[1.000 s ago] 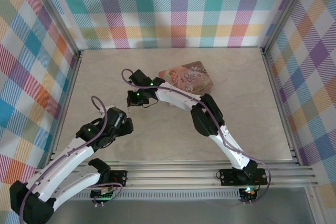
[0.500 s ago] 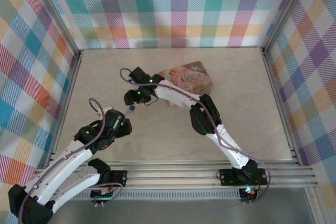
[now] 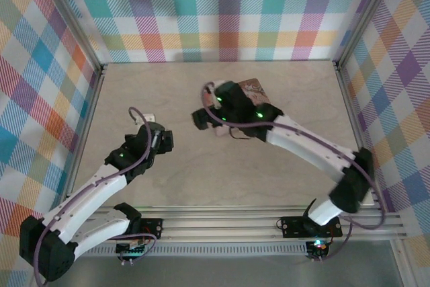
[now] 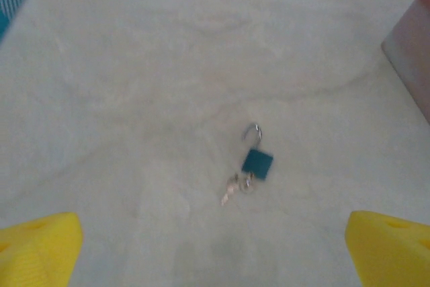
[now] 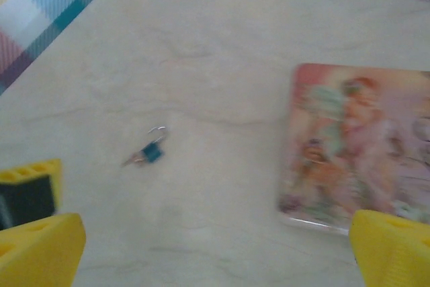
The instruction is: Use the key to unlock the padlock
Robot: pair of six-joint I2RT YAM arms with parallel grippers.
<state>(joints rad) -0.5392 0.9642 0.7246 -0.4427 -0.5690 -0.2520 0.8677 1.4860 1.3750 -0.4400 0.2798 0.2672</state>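
Where the padlock lies: on the bare table, ahead of the left pincer and apart from it, a little nearer the yellow finger at the right of the left wrist view than the one at the left.
Padlock body: small, teal, lying flat, with the silver shackle pointing away from the left pincer; too blurred to tell whether the shackle is sprung or seated.
Key: thin pale metal at the end of the padlock nearest the left pincer, right against the body or a small ring there; whether it sits in the keyhole cannot be told.
Left pincer: jaws spread wide with nothing between them, fingertips clear of padlock and key.
Right pincer: jaws spread wide too, holding nothing.
Padlock from the right pincer: ahead and toward the finger at the left of the right wrist view, well apart from both fingers; the key lies on the padlock's side facing that finger.
Tin box: pink, pictured, flat on the table, ahead of the right pincer on its other finger's side, its near edge just beyond that fingertip; well apart from the padlock.
Arms from above: left arm and right arm both reach toward mid-table, the right wrist beside the tin box.
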